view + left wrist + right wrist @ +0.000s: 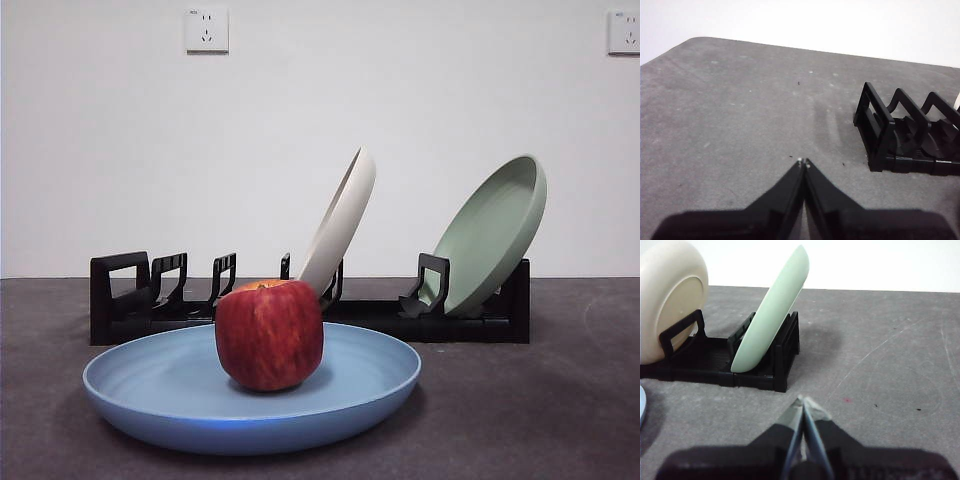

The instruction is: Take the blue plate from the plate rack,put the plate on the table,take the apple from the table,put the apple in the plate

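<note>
Blue plate: you have the blue plate (250, 395) lying flat on the bench (540, 400), in front of the plate rack (300, 305); only a sliver of its rim (641, 410) shows in the right wrist view.
Apple: the apple (269, 334) stands upright in the plate, near its middle, stem end up, touching nothing else.
Plate rack: it carries a cream-white plate (340, 222) leaning in a middle slot and a pale green plate (492, 235) leaning at the far end (both well apart from the blue one).
Left pincer: the left pincer (804, 161) has its jaws pressed together on nothing, hovering over bare bench near the rack's empty end (875, 130).
Right pincer: the right pincer (804, 401) is likewise closed and empty, held well above the bench and well back from the green plate's (771, 315) end of the rack.
Stage: judging by how things lie, both placements look done; the arms are already drawn back and nothing remains to do.
Doing it well: keep both pincers closed and still, so nothing clips the rack.
Watch on the right: the green plate leans steeply (a nudge to that rack end could tip it), so keep the arm back from it.
Watch on the left: steer away from the slotted dividers, and leave the blue plate untouched so the apple doesn't roll.
</note>
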